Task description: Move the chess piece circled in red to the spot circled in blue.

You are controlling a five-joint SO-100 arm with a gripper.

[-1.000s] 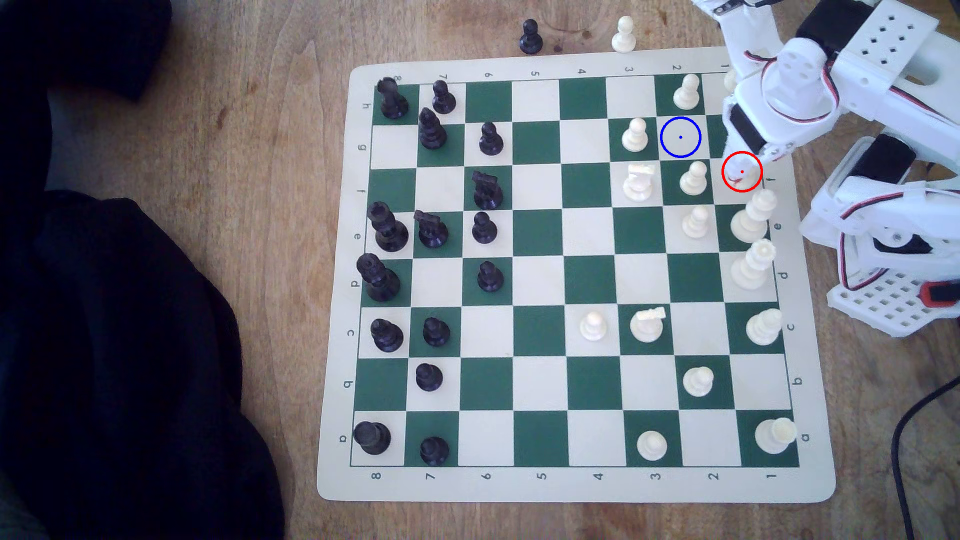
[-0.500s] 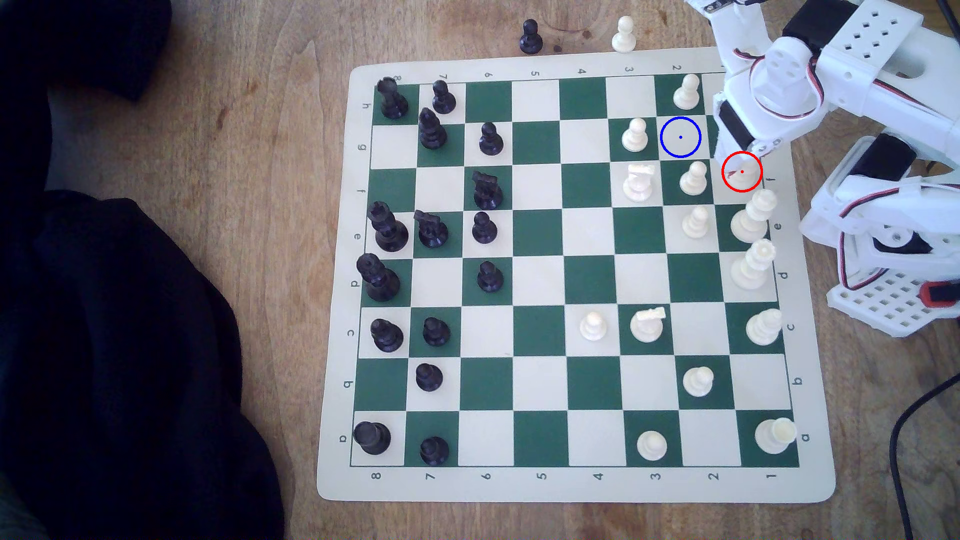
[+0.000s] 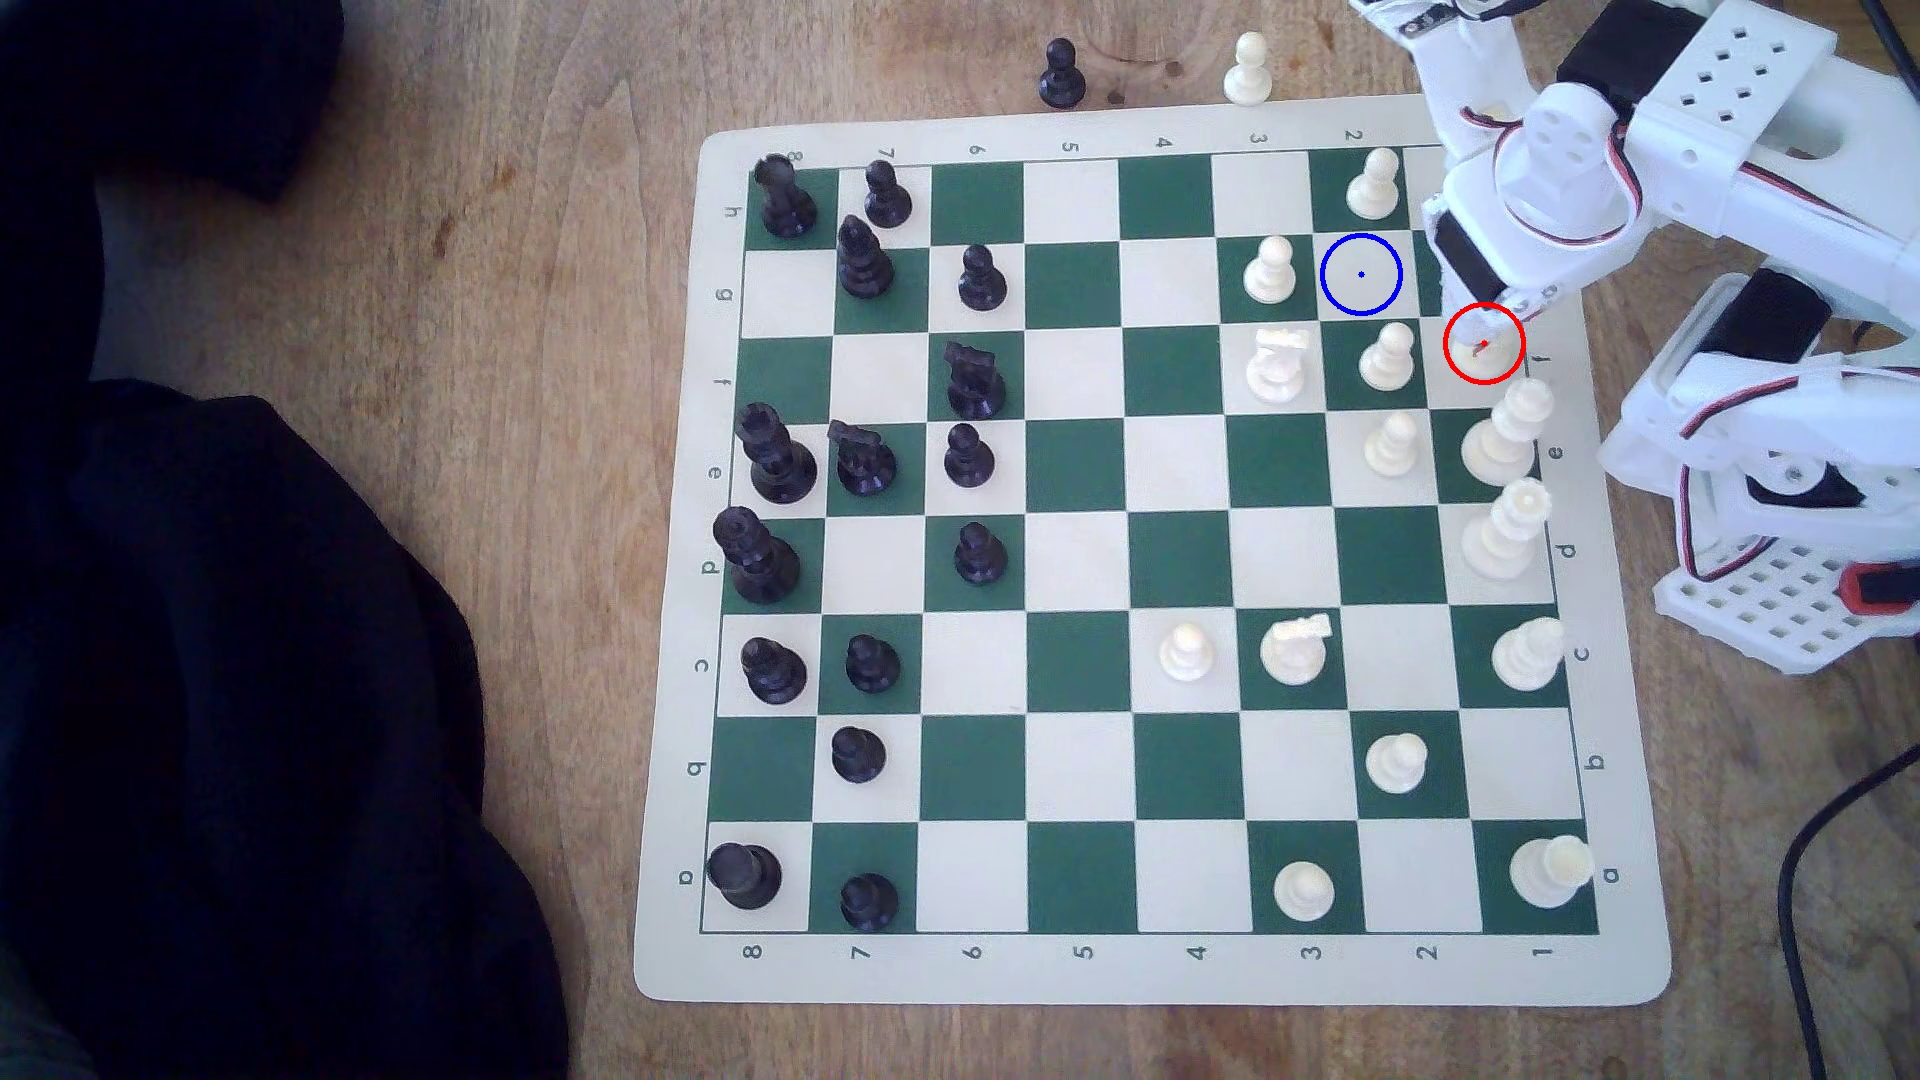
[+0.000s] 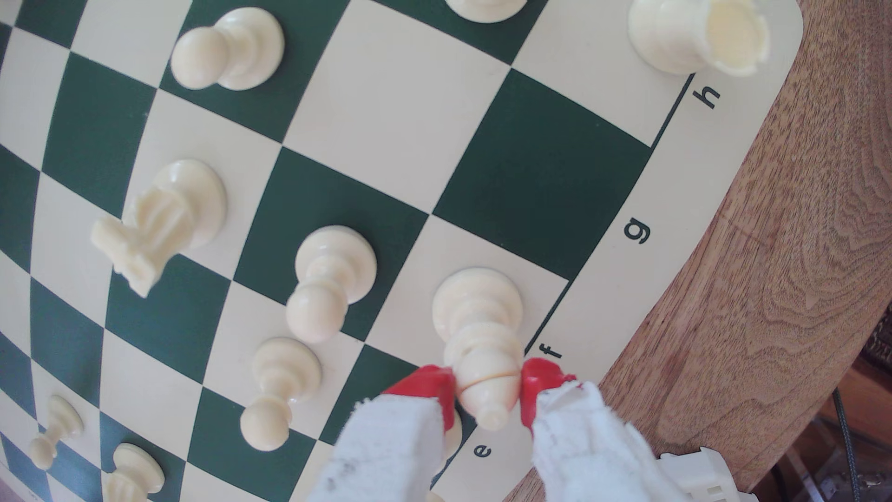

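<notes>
The red-tipped white jaws are pinching the pointed head of the cream-white plastic bishop (image 4: 475, 333), sitting inside the red ring at the exterior view's upper right. They're gripping the taper, so it could squirt out on the lift. The blue-ringed cream square (image 3: 1361, 274) is just up-left, and the white ball-headed pawn (image 3: 1387, 356) below it could get clipped.

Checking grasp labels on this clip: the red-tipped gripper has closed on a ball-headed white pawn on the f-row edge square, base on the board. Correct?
Not quite. The gripper is closed on the bishop, whose head is pointed, not ball-shaped, as the wrist view shows. Its base does appear to sit on the f-row edge square.
</notes>
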